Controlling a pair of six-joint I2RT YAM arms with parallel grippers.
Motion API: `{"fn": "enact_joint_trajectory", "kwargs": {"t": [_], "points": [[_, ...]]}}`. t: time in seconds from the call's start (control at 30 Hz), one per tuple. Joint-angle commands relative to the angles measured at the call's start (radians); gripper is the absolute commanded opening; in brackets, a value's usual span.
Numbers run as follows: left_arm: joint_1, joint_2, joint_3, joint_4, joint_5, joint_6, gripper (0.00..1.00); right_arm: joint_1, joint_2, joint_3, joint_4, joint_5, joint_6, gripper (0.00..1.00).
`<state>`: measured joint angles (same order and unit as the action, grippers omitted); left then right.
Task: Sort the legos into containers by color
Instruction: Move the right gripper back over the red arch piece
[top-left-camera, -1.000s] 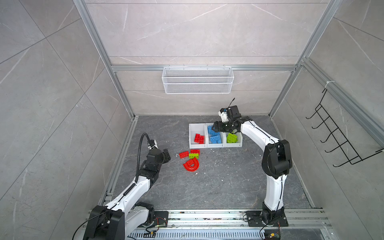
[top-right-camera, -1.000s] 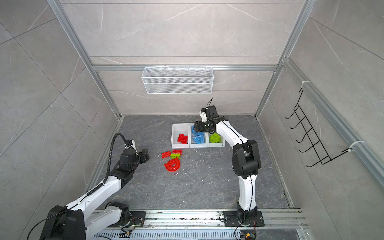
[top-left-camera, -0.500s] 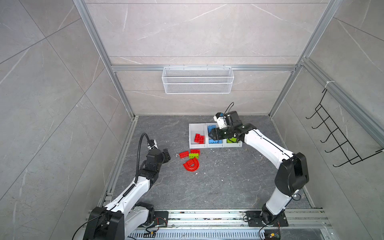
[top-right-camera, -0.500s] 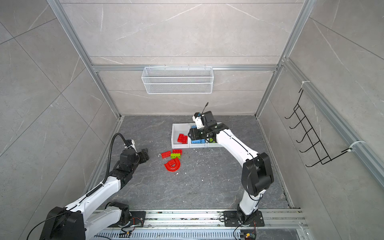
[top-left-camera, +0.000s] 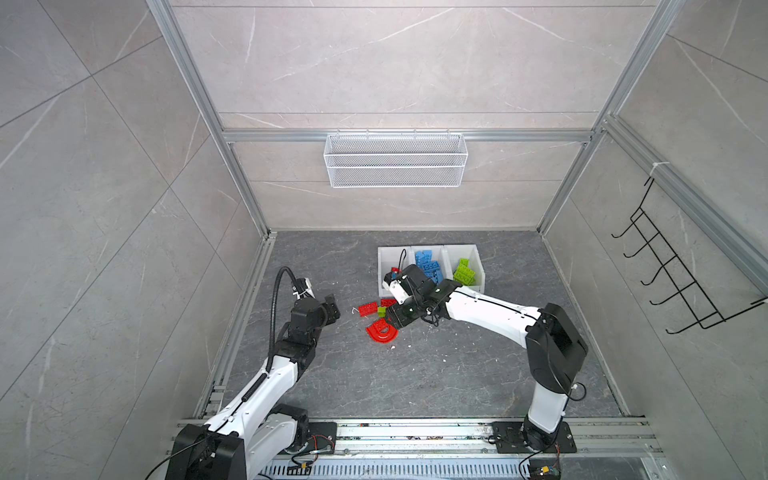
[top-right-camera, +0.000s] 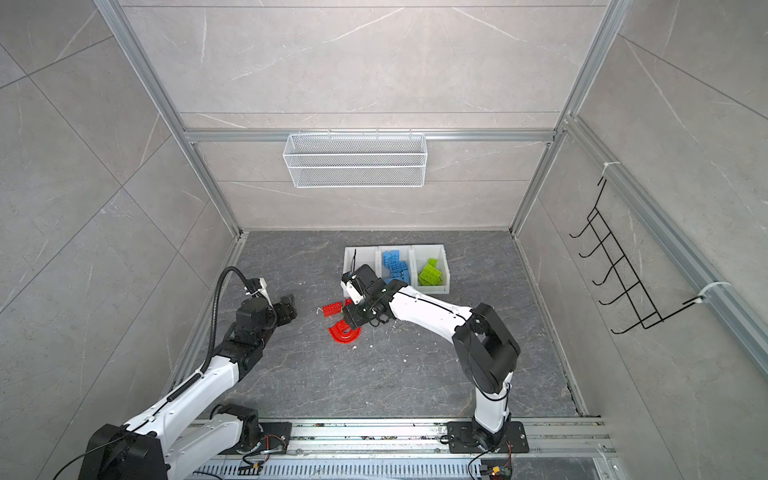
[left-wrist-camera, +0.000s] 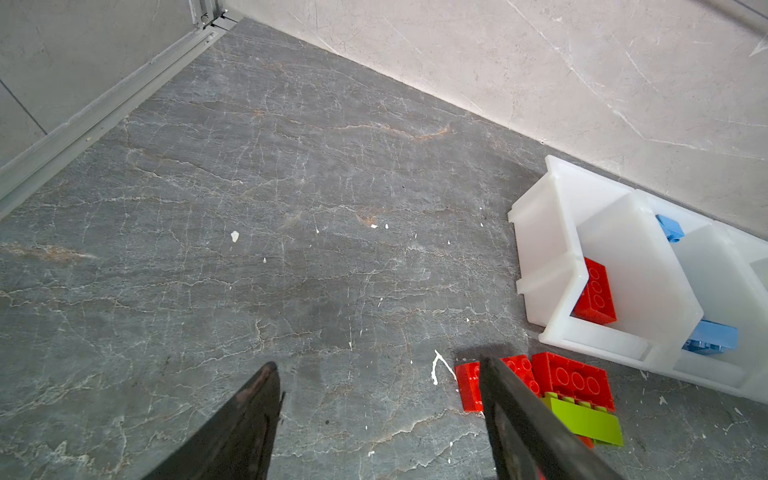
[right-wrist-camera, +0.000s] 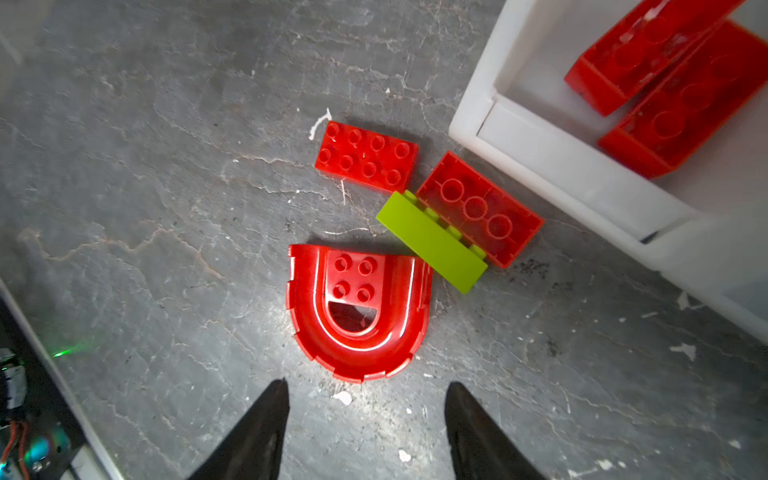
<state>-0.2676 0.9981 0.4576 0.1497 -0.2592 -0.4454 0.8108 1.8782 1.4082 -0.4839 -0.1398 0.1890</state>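
Arch (right-wrist-camera: 353, 276) just beyond right gripper (right-wrist-camera: 366, 384), jaws parted

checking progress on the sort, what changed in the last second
The right hand swung from above the bins toward the robot's side and down. It now hovers, open and empty, by the red arch. The left hand, open, and the loose bricks stayed put.

Two white-shelled arms with black joints (top-left-camera: 557, 345): a ribbed black cable (top-left-camera: 273, 316) curls off the left arm (top-left-camera: 266, 386); the left gripper (left-wrist-camera: 378, 365) and right gripper (right-wrist-camera: 366, 382) end in black tapered blades; red-and-black wires (top-left-camera: 318, 441) at seven o'clock.
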Motion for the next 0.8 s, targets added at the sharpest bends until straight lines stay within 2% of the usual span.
{"fn": "enact_joint_trajectory", "kwargs": {"t": [0.0,0.77], "points": [[0.005,-0.018,-0.002,0.016,-0.016,0.0,0.77,0.023,0.048,0.039,-0.061,0.061,-0.037,0.63],[0.005,-0.019,-0.003,0.016,-0.02,0.001,0.77,0.051,0.222,0.145,-0.084,0.167,-0.009,0.67]]}}
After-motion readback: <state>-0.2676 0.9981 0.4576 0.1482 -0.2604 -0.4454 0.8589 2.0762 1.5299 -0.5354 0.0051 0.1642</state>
